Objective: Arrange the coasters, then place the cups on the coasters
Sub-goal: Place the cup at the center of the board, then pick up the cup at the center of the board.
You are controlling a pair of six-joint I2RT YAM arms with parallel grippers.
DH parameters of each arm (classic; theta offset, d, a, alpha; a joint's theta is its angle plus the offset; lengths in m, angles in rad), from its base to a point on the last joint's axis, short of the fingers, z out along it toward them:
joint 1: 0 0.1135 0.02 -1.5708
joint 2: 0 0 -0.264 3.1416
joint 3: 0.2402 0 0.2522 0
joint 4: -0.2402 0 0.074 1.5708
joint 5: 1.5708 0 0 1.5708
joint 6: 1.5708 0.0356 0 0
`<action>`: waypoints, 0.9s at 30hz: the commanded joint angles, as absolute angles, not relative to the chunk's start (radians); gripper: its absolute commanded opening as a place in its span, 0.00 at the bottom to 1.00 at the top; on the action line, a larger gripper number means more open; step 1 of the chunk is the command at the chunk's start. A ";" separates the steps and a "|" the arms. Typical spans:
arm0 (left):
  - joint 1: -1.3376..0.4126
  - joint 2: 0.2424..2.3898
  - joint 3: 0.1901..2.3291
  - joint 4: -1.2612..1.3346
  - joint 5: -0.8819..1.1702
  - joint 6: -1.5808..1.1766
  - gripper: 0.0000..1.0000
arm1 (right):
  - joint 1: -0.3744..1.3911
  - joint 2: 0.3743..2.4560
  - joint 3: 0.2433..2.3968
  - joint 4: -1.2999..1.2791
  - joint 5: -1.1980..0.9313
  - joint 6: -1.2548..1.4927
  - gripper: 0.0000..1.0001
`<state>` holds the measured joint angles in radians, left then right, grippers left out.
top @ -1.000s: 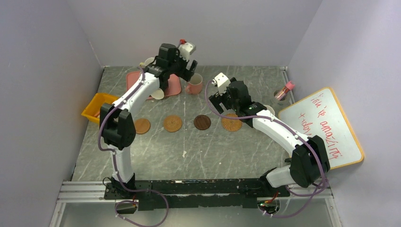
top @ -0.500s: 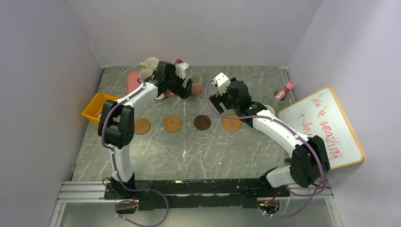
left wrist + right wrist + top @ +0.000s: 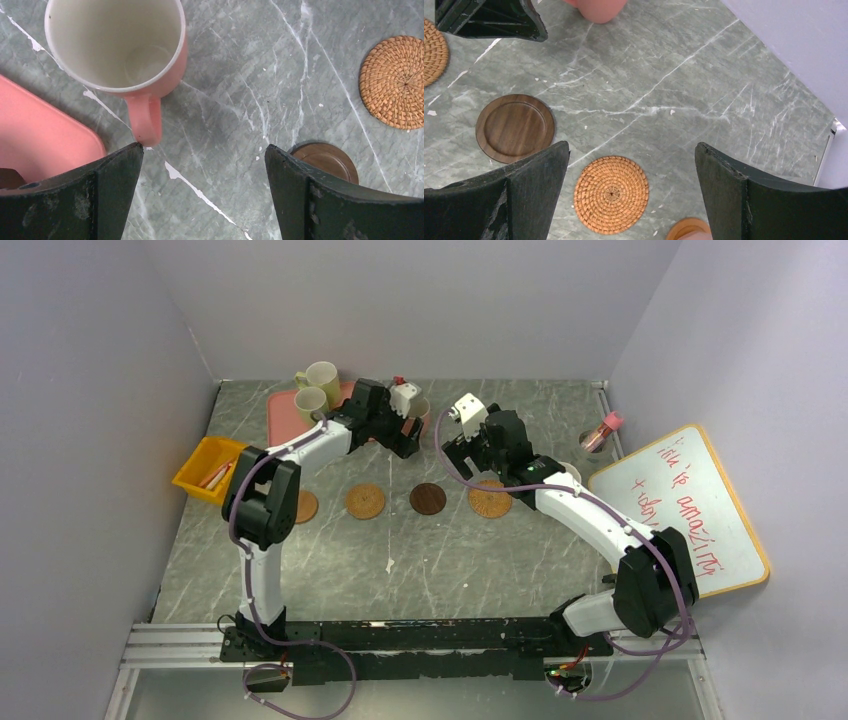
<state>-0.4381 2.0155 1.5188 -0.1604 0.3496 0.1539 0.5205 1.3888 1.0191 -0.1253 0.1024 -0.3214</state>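
Grey-green marbled tabletop, boxed by pale lilac walls on the left, back and right, with a metal rail along the near edge. Widest bare marble lies between the coaster row and the arm bases.

Coaster row across mid-table, discs apart from one another:
- small tan round coaster, partly behind the left arm
- woven tan round coaster
- dark brown wooden round coaster
- woven orange-brown round coaster

Left gripper: jaws wide, holding nothing, low over the marble beside the pink ceramic mug. Mug upright on the marble, just off the corner of the flat pink rectangular tray. Its handle points at the left finger's tip; contact cannot be told.

Two pale yellow-green mugs stand at the tray's far end.

Right gripper: jaws wide, empty, above the woven orange-brown coaster.

Orange-rimmed whiteboard at the right edge carries red handwriting. One word looks like "amazing"; the rest is too small to read.
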 commanded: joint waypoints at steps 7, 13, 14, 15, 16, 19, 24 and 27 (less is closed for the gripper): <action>-0.517 1.985 1.498 -0.100 0.364 0.158 0.97 | 0.517 1.358 1.016 -0.090 0.093 -0.311 1.00; -0.527 2.008 1.532 -0.109 0.405 0.141 0.97 | 0.517 1.356 1.015 -0.088 0.100 -0.310 1.00; -0.531 2.014 1.542 -0.116 0.408 0.138 0.97 | 0.517 1.357 1.015 -0.085 0.103 -0.310 1.00; -0.535 2.015 1.546 -0.114 0.408 0.135 0.97 | 0.517 1.358 1.015 -0.083 0.107 -0.309 1.00; -0.538 2.016 1.547 -0.109 0.407 0.130 0.97 | 0.516 1.359 1.014 -0.082 0.109 -0.306 1.00; -0.539 1.993 1.558 -0.128 0.412 0.118 0.97 | 0.509 1.365 1.015 -0.075 0.113 -0.289 1.00; -0.509 1.813 1.480 -0.104 0.375 0.126 0.97 | 0.496 1.360 1.009 -0.053 0.121 -0.261 1.00; -0.444 1.664 1.378 -0.049 0.331 0.110 0.97 | 0.497 1.372 1.014 -0.028 0.126 -0.235 1.00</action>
<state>-0.5159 1.8988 1.4479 -0.1356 0.3679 0.1352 0.4995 1.3888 1.0126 -0.1070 0.1047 -0.2848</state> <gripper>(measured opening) 0.968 0.997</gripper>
